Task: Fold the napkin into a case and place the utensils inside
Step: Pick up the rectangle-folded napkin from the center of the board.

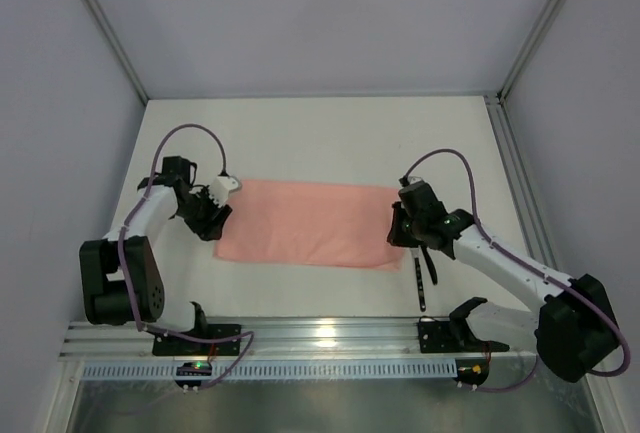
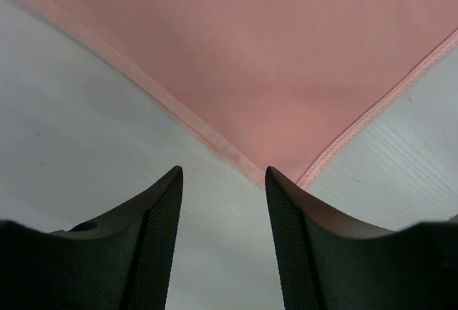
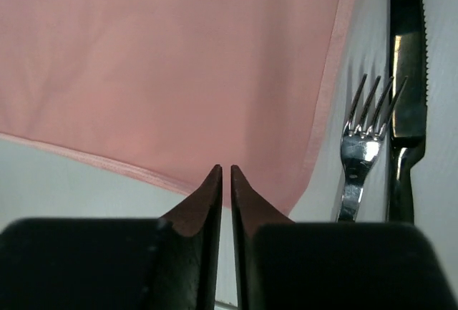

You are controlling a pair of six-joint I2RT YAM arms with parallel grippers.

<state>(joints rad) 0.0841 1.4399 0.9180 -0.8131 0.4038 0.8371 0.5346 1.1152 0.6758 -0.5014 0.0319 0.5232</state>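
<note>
The salmon-pink napkin (image 1: 310, 223) lies flat on the white table as a long rectangle, folded over; it has no case shape. My left gripper (image 1: 208, 215) is at its left end. In the left wrist view this gripper (image 2: 223, 174) is open over bare table, and a corner of the napkin (image 2: 272, 52) lies just past its fingertips. My right gripper (image 1: 400, 227) is at the napkin's right end. In the right wrist view its jaws (image 3: 226, 170) are nearly together above the napkin (image 3: 164, 59) edge, with nothing between them. The utensils, a fork (image 3: 361, 145) and a knife (image 3: 406, 74), lie side by side right of the cloth.
The utensils (image 1: 423, 278) lie close to the right arm, pointing away from the near rail (image 1: 320, 333). Grey walls enclose the table (image 1: 320, 143) at the back and on both sides.
</note>
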